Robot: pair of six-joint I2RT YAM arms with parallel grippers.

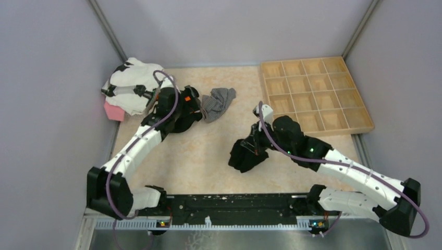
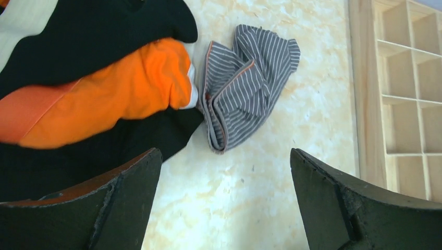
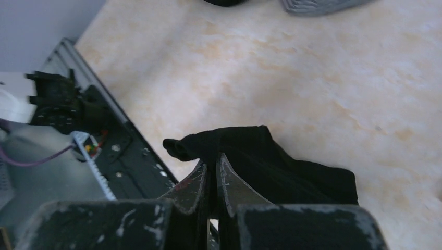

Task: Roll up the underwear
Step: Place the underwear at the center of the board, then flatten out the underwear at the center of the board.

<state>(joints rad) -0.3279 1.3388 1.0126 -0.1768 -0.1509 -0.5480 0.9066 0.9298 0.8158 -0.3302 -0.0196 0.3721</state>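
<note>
The left arm stretches from its base at the lower left of the top view toward the upper left. Its left gripper is spread wide and holds nothing, poised over a black-and-orange garment, with the grey striped underwear crumpled on the table just right of that garment. The right arm bends in from the lower right toward the frame's centre, where the right gripper is pinched tight on the bunched black underwear.
</note>
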